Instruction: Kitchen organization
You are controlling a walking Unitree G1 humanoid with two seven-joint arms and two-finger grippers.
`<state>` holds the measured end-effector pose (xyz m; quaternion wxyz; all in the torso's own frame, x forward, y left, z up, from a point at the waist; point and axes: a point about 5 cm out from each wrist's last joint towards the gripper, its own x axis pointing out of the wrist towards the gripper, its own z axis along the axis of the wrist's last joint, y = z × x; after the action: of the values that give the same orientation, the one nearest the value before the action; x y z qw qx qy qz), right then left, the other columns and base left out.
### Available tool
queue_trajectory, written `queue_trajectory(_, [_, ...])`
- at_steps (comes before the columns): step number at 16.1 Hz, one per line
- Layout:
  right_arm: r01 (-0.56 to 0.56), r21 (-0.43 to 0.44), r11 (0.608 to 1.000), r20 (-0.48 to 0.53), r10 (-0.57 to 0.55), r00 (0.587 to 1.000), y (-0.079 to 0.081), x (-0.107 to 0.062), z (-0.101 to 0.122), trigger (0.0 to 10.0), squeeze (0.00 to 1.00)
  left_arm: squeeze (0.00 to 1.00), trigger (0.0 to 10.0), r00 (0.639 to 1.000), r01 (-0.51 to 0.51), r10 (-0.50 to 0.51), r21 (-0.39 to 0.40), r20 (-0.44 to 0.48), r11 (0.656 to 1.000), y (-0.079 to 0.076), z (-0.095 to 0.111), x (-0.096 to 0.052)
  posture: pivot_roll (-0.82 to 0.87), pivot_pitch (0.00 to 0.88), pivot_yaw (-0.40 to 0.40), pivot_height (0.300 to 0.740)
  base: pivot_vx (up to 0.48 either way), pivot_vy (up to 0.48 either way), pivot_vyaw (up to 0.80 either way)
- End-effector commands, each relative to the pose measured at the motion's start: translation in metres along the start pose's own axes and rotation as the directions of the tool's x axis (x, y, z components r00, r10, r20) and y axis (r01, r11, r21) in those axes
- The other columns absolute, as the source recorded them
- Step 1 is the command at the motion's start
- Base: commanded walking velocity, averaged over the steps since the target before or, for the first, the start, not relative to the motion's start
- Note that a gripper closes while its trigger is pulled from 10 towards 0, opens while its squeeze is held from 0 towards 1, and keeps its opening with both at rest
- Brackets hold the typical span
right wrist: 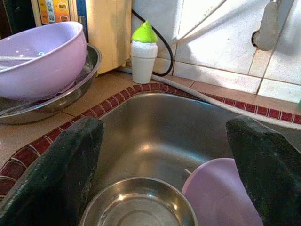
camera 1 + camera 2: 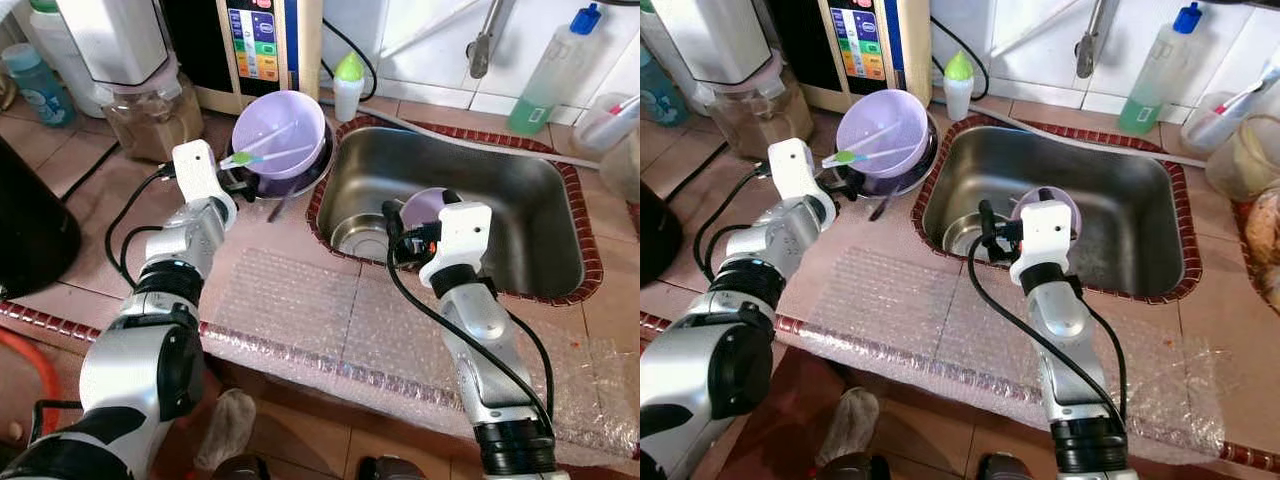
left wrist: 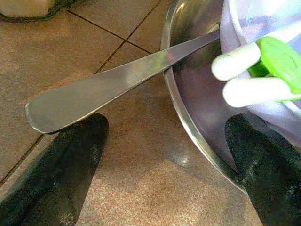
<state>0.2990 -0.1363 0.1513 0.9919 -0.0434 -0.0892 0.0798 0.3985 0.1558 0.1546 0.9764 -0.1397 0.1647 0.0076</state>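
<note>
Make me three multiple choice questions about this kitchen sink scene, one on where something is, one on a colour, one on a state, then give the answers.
1. Where does the small steel bowl sit?
A. in the sink
B. on the bubble wrap
C. beside the dark appliance

2. What colour is the big bowl left of the sink?
A. red
B. lilac
C. black

3. How do the right tool's fingers stand?
A. shut on a spoon
B. shut on a bottle
C. open, holding nothing

Answers: 1 A, it lies on the sink floor by the small lilac bowl. 2 B, pale purple plastic in a steel pan. 3 C, the basin shows between its spread fingers.
</note>
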Motion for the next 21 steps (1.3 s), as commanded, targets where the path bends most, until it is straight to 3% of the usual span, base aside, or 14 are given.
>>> queue_trajectory(1, [-0.004,0.0,1.0,0.005,0.004,1.0,0.001,0.001,0.0,10.0,0.0,0.0,10.0,0.994,-0.059,0.06,0.012,-0.087,0.998,0.017,-0.018,-0.002,-0.02,0.112,0.042,0.74,0.0,0.0,0.0])
queue_trajectory(9, [-0.007,0.001,1.0,0.008,0.007,1.0,0.0,0.006,-0.001,10.0,0.0,0.0,10.0,0.992,-0.081,0.086,0.062,-0.096,0.995,0.027,-0.024,-0.02,0.0,0.103,0.044,0.74,0.0,0.0,0.0])
queue_trajectory(15, [-0.013,0.003,1.0,0.016,0.013,1.0,0.001,0.011,-0.002,10.0,0.0,0.0,10.0,0.99,-0.107,0.116,0.121,-0.077,0.987,0.034,-0.021,-0.051,0.03,0.089,0.038,0.74,0.0,0.0,0.0])
queue_trajectory(21, [-0.025,0.01,1.0,0.023,0.024,0.999,0.005,0.017,-0.003,10.0,0.0,0.0,10.0,0.988,-0.131,0.142,0.161,-0.057,0.978,0.039,-0.015,-0.071,0.06,0.076,0.032,0.74,0.0,0.0,0.0])
